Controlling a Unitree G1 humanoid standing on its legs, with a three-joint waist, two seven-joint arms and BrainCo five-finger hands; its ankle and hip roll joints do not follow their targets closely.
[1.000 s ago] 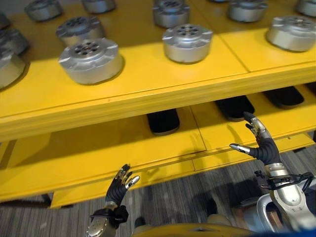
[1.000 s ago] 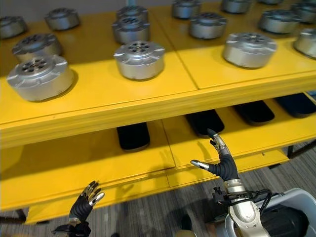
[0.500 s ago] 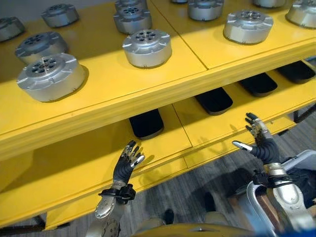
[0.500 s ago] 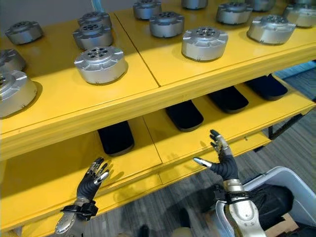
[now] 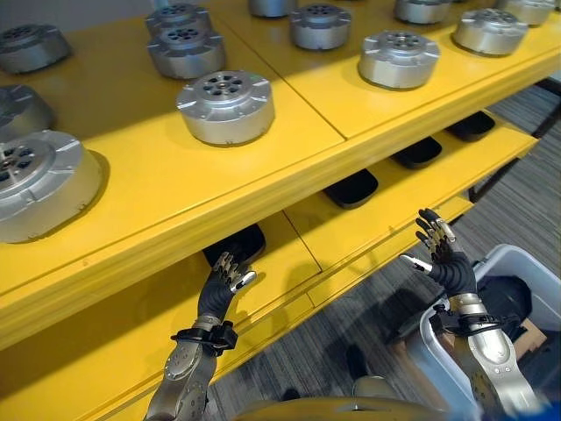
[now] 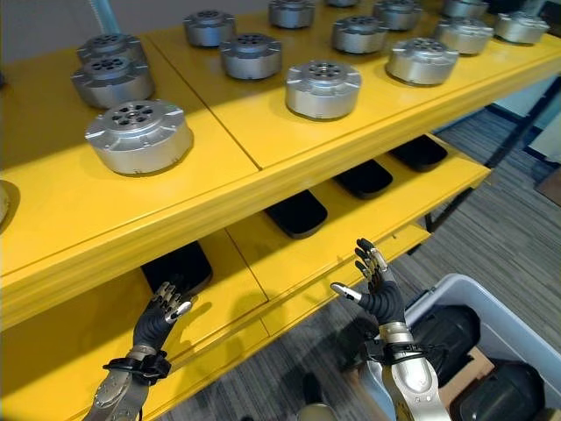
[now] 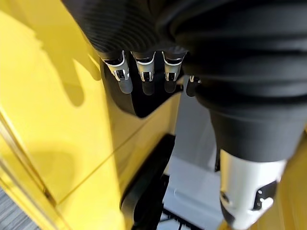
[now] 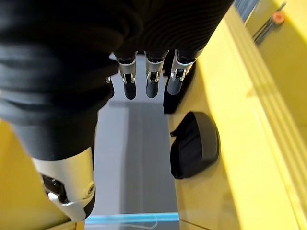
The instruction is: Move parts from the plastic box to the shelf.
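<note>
The yellow shelf (image 5: 289,175) carries several round silver parts (image 5: 225,105) on its upper level and flat black parts (image 6: 298,212) on its lower level (image 6: 263,263). A grey plastic box (image 6: 507,316) at the lower right holds black parts (image 6: 449,330). My left hand (image 5: 219,289) is raised in front of the lower level, open and empty, just below a black part (image 7: 144,103). My right hand (image 6: 377,291) is also open and empty, held up between the lower level's edge and the box. In the right wrist view another black part (image 8: 194,143) lies past the fingers (image 8: 153,81).
Grey striped carpet (image 6: 526,219) spreads to the right of the shelf. A dark shelf leg (image 6: 456,197) stands at the lower level's right end. More silver parts (image 6: 421,60) line the back of the upper level.
The camera has moved, so the whole picture has shifted and the plastic box now shows at the lower right. My left hand has risen towards the lower level. Both hands stay open.
</note>
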